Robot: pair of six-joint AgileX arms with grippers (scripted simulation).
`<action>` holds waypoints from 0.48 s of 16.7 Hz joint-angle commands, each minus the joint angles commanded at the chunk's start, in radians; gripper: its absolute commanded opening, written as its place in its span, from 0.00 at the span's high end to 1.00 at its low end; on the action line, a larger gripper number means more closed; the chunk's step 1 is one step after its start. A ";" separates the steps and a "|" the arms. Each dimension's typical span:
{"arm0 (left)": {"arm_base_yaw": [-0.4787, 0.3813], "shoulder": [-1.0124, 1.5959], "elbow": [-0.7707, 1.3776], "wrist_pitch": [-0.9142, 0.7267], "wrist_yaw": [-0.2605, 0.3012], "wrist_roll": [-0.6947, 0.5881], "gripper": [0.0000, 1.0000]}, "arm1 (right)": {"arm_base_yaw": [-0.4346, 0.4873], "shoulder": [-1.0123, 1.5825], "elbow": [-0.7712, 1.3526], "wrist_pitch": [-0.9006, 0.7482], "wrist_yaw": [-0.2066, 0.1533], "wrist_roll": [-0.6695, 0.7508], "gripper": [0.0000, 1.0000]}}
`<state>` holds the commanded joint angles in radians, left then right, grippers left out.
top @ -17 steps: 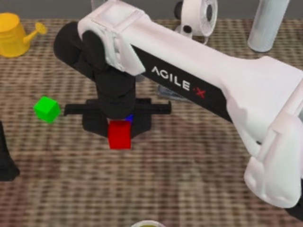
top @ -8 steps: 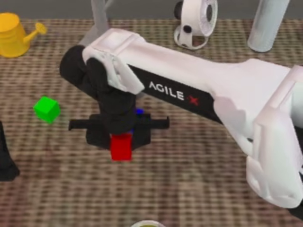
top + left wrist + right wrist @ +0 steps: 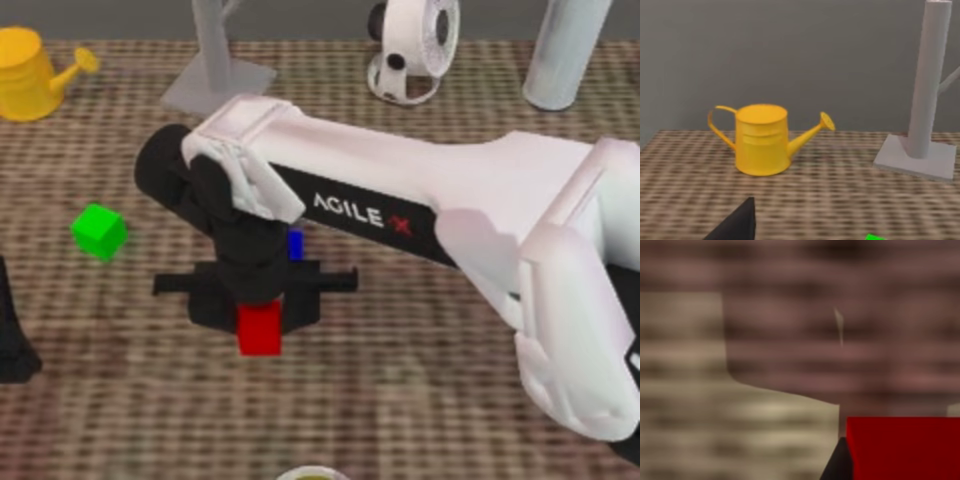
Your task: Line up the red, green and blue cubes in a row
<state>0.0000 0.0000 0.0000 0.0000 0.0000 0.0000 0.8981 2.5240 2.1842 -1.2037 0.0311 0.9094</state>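
The small bright red cube (image 3: 259, 329) sits clamped in the right tool (image 3: 258, 318) near the woven desk's (image 3: 400, 400) middle. The deep blue cube (image 3: 295, 244) peeks out just behind it. The bright green cube (image 3: 99, 231) rests apart toward the left edge. The left tool (image 3: 12, 345) sits at the left edge; I cannot tell its opening.

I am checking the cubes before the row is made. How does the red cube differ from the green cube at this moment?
The red cube sits at the right gripper, near the middle of the table, partly under the arm; the green cube lies free toward the left side, with nothing touching it. The red cube looks square to the view, while the green cube is turned at an angle. Both are plain cubes of about the same size.
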 joint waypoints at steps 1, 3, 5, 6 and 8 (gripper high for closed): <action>0.000 0.000 0.000 0.000 0.000 0.000 0.00 | 0.000 0.000 0.000 0.000 0.000 0.000 0.92; 0.000 0.000 0.000 0.000 0.000 0.000 0.00 | 0.000 0.000 0.000 0.000 0.000 0.000 0.77; 0.000 0.000 0.000 0.000 0.000 0.000 0.00 | 0.000 0.000 0.000 0.000 0.000 0.000 0.62; 0.000 0.000 0.000 0.000 0.000 0.000 0.00 | 0.000 0.000 0.000 0.000 0.000 0.000 0.55; 0.000 0.000 0.000 0.000 0.000 0.000 0.00 | 0.000 0.000 0.000 0.000 0.000 0.000 0.40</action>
<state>0.0000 0.0000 0.0000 0.0000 0.0000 0.0000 0.8981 2.5240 2.1842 -1.2037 0.0311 0.9094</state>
